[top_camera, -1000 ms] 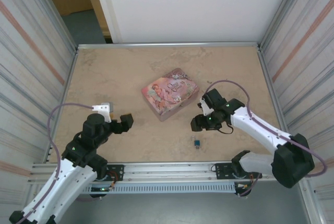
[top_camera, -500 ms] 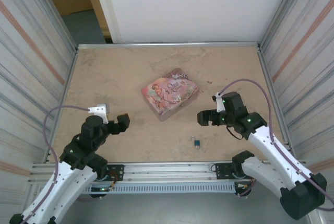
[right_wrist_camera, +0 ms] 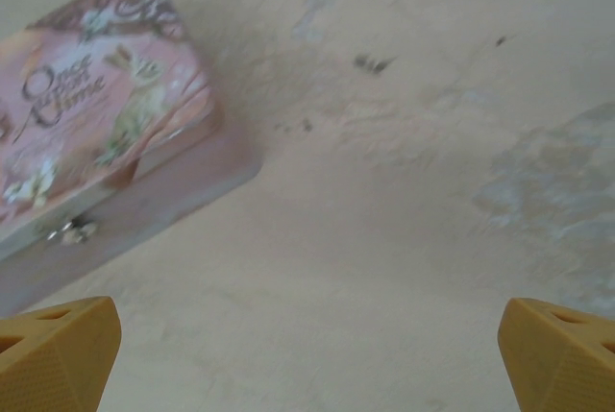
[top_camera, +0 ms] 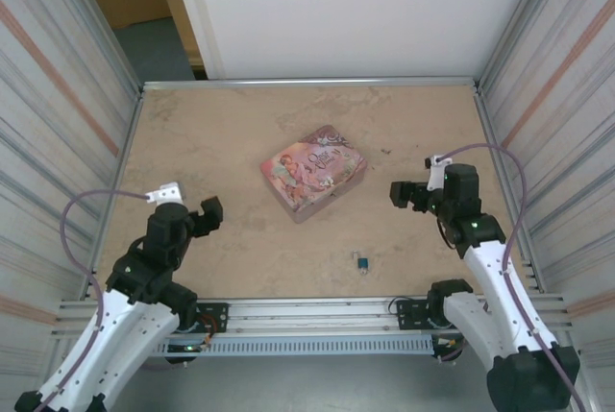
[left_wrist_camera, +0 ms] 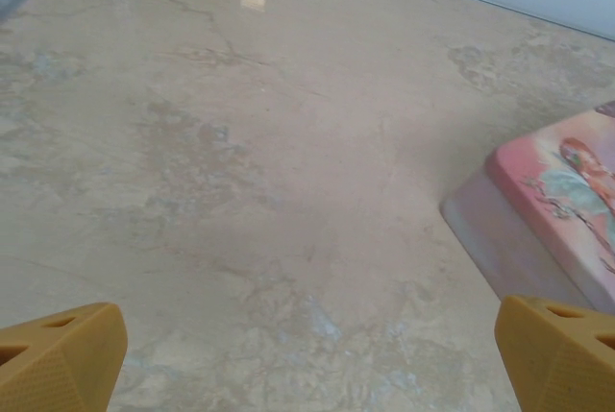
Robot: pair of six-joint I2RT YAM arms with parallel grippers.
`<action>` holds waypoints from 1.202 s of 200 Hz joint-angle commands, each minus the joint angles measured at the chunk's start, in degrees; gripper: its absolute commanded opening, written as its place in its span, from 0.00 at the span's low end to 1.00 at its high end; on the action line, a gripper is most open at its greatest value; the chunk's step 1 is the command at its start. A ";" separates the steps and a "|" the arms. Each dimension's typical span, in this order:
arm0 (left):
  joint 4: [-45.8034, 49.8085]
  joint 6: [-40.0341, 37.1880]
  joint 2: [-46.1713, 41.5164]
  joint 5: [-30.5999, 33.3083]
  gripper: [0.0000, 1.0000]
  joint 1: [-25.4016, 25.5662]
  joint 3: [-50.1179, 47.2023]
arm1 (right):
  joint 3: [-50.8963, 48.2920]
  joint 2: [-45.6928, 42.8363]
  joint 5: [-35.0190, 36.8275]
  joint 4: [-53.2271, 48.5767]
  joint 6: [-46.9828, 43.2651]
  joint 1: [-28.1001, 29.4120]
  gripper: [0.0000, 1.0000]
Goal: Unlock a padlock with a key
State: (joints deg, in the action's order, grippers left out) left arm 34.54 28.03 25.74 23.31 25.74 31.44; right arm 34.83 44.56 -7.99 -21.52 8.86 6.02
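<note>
Beige marbled tabletop (top_camera: 240, 133), corrugated walls (top_camera: 58, 124)

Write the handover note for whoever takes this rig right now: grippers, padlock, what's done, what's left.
Left gripper: open, empty, over the left near part of the table.
Right gripper: open, empty, to the right of the pink tin.
Padlock: lying on the table near the front edge, nearer the right arm, touched by neither gripper.
Done: cannot tell. The padlock is too small to show whether it is unlocked or holds a key.
Left: inspect the padlock up close; if locked, find the key and unlock it.
</note>
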 commanded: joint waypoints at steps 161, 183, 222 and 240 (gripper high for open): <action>-14.95 -11.27 12.82 0.85 0.99 -7.48 -0.24 | -16.83 23.81 4.42 54.11 -0.55 -8.48 0.99; -14.69 -11.28 12.74 0.82 0.99 -7.54 -0.50 | -17.59 26.69 3.11 59.60 -0.38 -8.39 0.99; -14.86 -11.05 12.71 0.87 0.99 -7.65 -1.11 | -16.42 28.59 1.61 60.14 -0.95 -8.39 0.99; -15.12 -10.48 12.82 0.61 0.99 -7.72 -1.46 | -17.93 27.67 0.96 62.04 -1.22 -8.35 0.99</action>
State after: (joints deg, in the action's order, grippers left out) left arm 20.64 17.76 38.83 23.83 18.68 30.85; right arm 17.47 72.88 -5.41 35.86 8.49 -2.02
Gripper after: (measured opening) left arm 0.987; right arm 0.990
